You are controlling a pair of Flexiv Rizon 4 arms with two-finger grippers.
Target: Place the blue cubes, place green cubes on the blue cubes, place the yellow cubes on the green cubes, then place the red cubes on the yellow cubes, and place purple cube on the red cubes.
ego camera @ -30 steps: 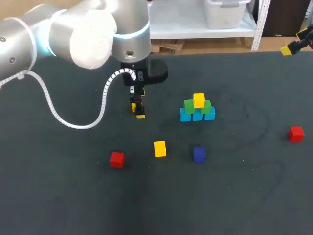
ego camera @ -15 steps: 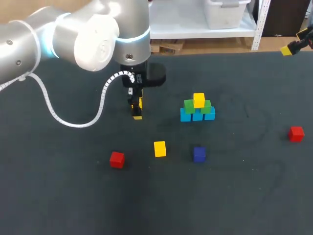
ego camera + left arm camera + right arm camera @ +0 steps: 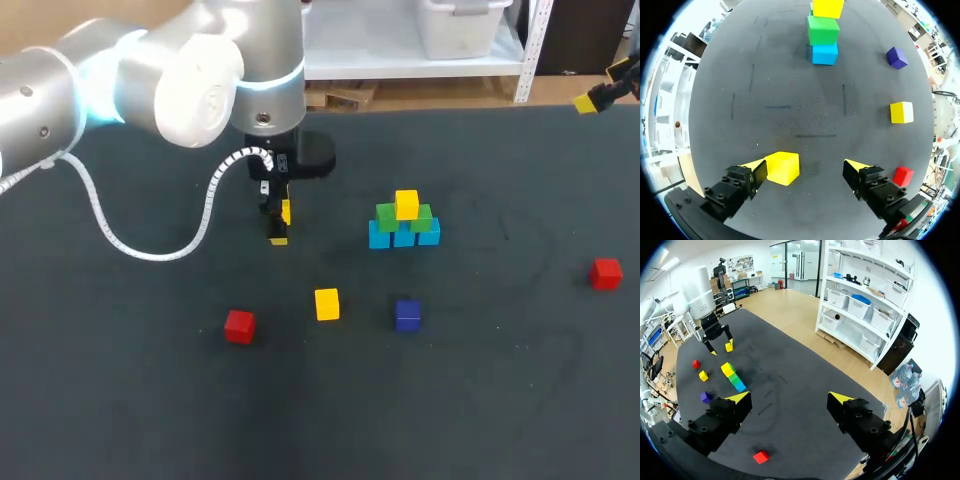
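Approach to a grasp, read from left to right. Left arm [image 3: 150,80] reaches in over the counter [image 3: 120,400]. Left end effector [image 3: 805,167] hangs low with its fingers spread wide, pinching nothing. Target cube [image 3: 782,168], yellow, lies on the counter between the fingers but off centre. It is just beside one finger [image 3: 740,182], perhaps touching it, and well apart from the other.

Near red cube [image 3: 239,326], spare yellow cube [image 3: 327,303] and purple cube [image 3: 407,314] lie loose and apart from one another. Stack [image 3: 403,222] stands further right: three blue cubes [image 3: 380,236] in a row, two green cubes [image 3: 387,216] on them, and a top yellow cube [image 3: 406,204] on the greens. Far red cube [image 3: 605,273] lies well apart from the stack. Right end effector [image 3: 788,399], spread and empty, is held high near the counter's far right corner.

Step in hand, as judged: picking up the target cube for the yellow tier. A sideways shift should centre the cube, so that both pads meet opposite faces together. Otherwise the nearer finger will likely push and turn it. The pads should close squarely on flat faces, not on corners, and the lift should go straight up. Delivery calls for a descent from above and a gentle release. Little green surface shows free beside the top yellow cube, so a nudge could upset the tiers.
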